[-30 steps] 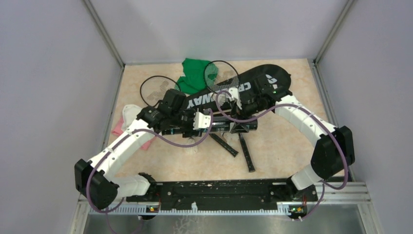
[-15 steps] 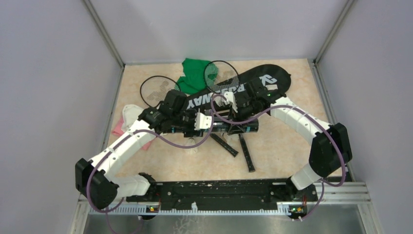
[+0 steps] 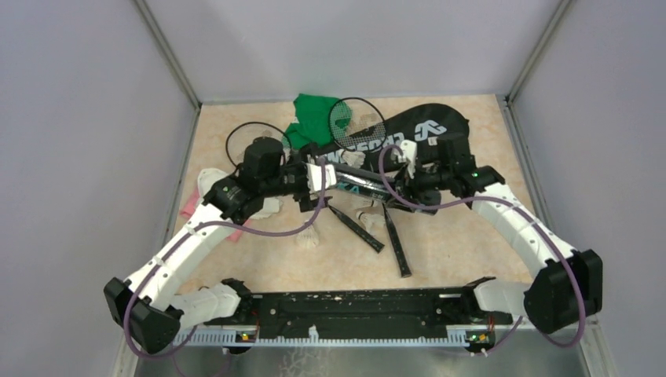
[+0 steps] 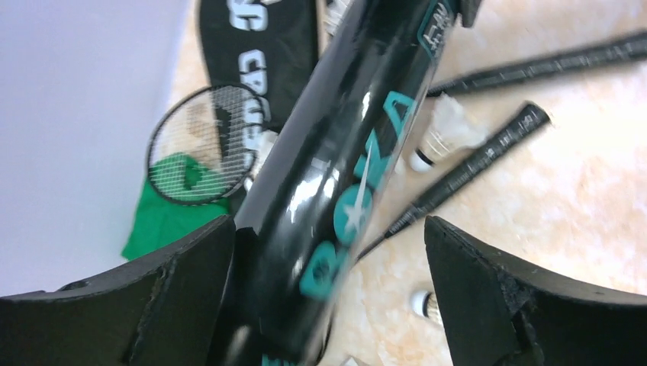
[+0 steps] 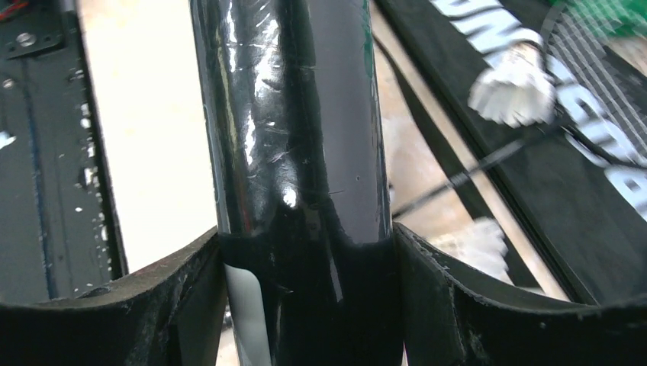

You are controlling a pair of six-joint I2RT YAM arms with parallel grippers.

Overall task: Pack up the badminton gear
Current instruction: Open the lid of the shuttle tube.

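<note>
Right fingers (image 5: pixel 183 305) clamp the tube (image 5: pixel 305 152) at one end; left fingers (image 4: pixel 114 305) straddle the other.

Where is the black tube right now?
Top view: the black tube spans mid-table just in front of the racket bag, right end clamped in the right gripper, left end inside the open left gripper.

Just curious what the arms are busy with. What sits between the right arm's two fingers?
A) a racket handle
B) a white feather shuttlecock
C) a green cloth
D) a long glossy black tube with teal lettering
D: in the right wrist view, the long glossy black tube fills the gap between the right gripper's fingers, touching both.
</note>
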